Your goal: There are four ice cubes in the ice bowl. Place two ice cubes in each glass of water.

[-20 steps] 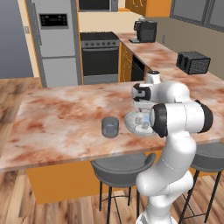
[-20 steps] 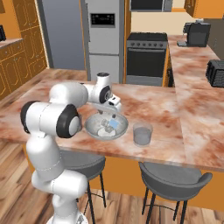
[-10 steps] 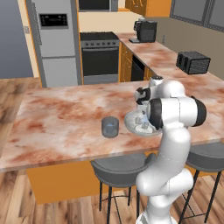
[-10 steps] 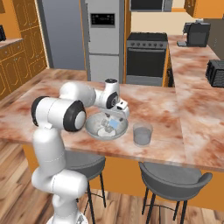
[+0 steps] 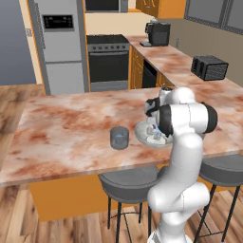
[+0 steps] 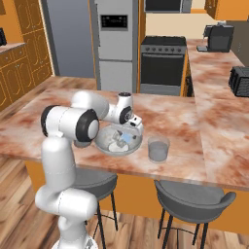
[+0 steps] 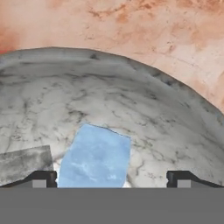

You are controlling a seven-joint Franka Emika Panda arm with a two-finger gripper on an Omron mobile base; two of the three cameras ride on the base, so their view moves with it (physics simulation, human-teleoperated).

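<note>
The ice bowl (image 6: 105, 145) stands near the counter's front edge, and its speckled grey wall (image 7: 131, 96) curves across the hand view. Pale ice cubes (image 6: 124, 138) lie inside it. One blue ice cube (image 7: 95, 157) sits on the bowl floor between my fingertips (image 7: 42, 178), untouched. A greyish block (image 7: 24, 164) lies just left of that cube. My gripper (image 7: 111, 180) is open, pointing down into the bowl (image 5: 141, 133) from just above. One glass of water (image 6: 158, 148) stands beside the bowl, a short grey tumbler (image 5: 119, 137), apart from the hand (image 6: 128, 116).
A black toaster (image 5: 209, 68) sits on the side counter, with a coffee machine (image 5: 158, 33) further back. Grey stools (image 6: 192, 194) stand under the counter's front edge (image 5: 71, 171). Open marble counter (image 5: 66, 128) stretches to the left of the tumbler.
The hand has come down and shifted a little sideways over the ice bowl. Its jaws have stayed wide apart. Bowl and tumbler have not moved.
</note>
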